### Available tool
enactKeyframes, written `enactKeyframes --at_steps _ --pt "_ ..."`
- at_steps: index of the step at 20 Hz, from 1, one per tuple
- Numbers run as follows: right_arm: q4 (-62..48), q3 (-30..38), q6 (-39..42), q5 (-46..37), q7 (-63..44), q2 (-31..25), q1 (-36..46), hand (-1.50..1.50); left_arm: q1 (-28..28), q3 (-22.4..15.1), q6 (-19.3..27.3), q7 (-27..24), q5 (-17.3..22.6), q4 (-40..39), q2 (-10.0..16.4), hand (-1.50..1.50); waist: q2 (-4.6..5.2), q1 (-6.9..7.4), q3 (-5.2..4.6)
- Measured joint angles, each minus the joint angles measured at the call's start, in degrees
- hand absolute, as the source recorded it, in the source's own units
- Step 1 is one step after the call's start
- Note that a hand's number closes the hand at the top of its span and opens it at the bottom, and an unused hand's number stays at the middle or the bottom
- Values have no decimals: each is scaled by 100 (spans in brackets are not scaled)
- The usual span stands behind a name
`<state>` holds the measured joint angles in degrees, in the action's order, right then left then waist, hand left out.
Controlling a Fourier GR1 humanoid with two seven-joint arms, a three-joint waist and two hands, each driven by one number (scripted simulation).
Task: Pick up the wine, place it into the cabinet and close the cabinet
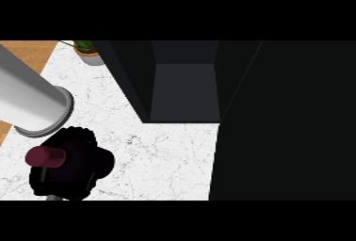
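The wine bottle shows as a maroon cap [46, 156] with a dark neck below it, at the lower left of the head view. My left hand [78, 162] is curled round the bottle and hides most of its body. Its grey forearm [28, 96] barely shows at the bottom edge, below the hand. The dark cabinet [184, 92] stands at the top centre with its inside showing. Its door [285, 122] is swung open and fills the right side. The hand and bottle are left of the cabinet's opening and nearer to me. My right hand shows nowhere.
A white marble counter [163, 160] lies under the hand and in front of the cabinet. A small potted plant [88, 51] stands at the back left, beside the cabinet's left wall. Wooden floor [24, 52] shows past the counter's left edge.
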<state>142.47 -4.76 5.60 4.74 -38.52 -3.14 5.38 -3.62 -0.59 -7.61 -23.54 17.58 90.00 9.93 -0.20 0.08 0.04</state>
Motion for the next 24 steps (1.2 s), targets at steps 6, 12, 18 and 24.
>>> enactKeyframes --at_steps 6,12,18,24 --pt "4 107 107 40 49 -27 -91 -150 180 -418 542 974 -311 931 -207 150 4 -24 0" --pt "-40 74 111 33 146 49 -98 -150 558 -943 955 1911 -529 1503 -560 150 8 -29 -1" --pt "-55 221 177 73 174 20 -88 -150 1195 -1496 1668 2504 -771 1676 -883 150 11 -44 -1" --pt "-37 104 154 74 170 86 -142 -150 2013 -1973 2574 2734 -774 1302 -965 150 14 -66 -2"
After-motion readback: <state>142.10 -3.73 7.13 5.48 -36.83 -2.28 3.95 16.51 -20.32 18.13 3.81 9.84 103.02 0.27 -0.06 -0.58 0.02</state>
